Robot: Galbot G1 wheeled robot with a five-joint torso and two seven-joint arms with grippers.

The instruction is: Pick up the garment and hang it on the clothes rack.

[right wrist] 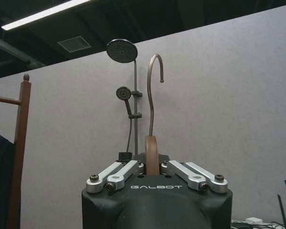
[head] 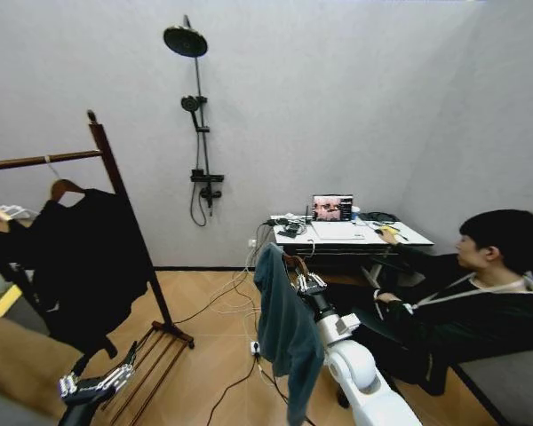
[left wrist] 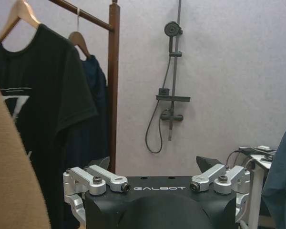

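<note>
Grey-walled room: my right pincer [head: 300,277], centre frame, is carrying the teal garment [head: 284,333], clamped on its hanger [right wrist: 151,155]; next it needs lifting toward the clothes rack [head: 115,173] at upper left, while my left pincer [left wrist: 153,168] is idling apart.

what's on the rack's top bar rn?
On the dark wooden clothes rack, wooden hangers carry a black T-shirt and a dark navy garment. A tan coat hides the rest.

Right hand [head: 304,282] clamped, left hand [head: 96,383] spread.
</note>
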